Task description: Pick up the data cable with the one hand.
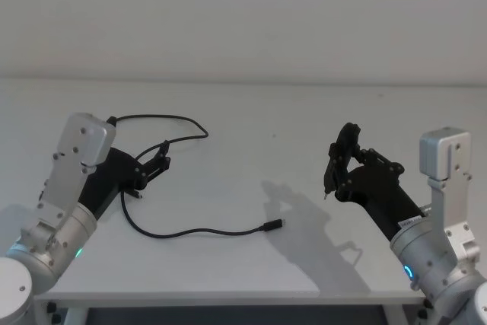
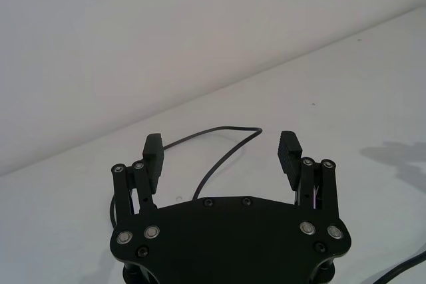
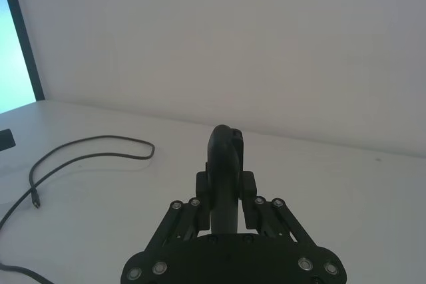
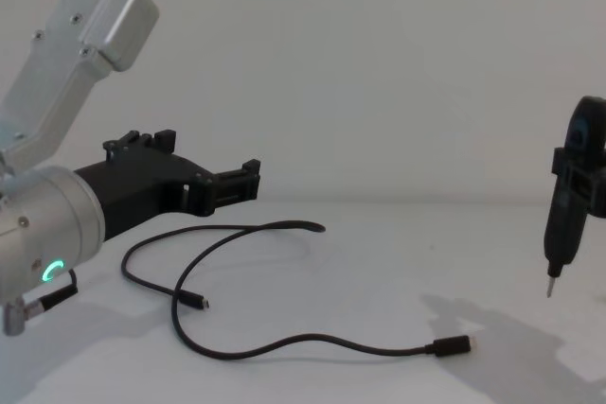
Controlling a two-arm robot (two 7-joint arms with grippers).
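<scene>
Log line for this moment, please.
left hand: open, hovers over data cable, no contact | data cable: loose on table | right hand: raised over table's right side

I see a white table (image 1: pixel 304 112). The black data cable (image 1: pixel 190 232) lies looped on its left half, both plugs down.

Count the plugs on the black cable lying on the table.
2. One plug lies at the front middle of the table; the other plug lies near the left gripper, whose jaws stand open. Neither end of the data cable is hidden.
</scene>
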